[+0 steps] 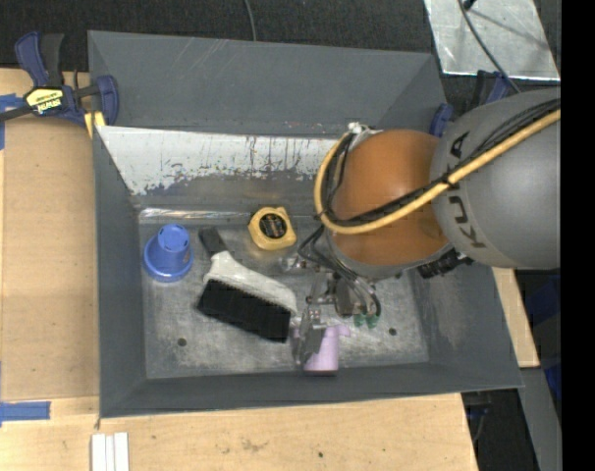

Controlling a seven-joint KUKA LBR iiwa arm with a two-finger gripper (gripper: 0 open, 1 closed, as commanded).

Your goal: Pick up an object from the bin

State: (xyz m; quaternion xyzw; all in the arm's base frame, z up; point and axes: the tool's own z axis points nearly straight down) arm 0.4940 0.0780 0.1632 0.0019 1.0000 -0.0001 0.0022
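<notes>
Gripper (317, 330) down low in the grey bin (278, 86), front and right of centre, under the orange wrist cover (386, 199) — its tip is against a small pale-lilac piece (325, 353) lying by the front wall. Whether it is spread or closed on that piece, cannot tell. Just to its left lies a brush with black bristles and a white body; farther back is a round yellow tape measure (271, 228) — a blue cup (167, 251) sits well to the left.
</notes>
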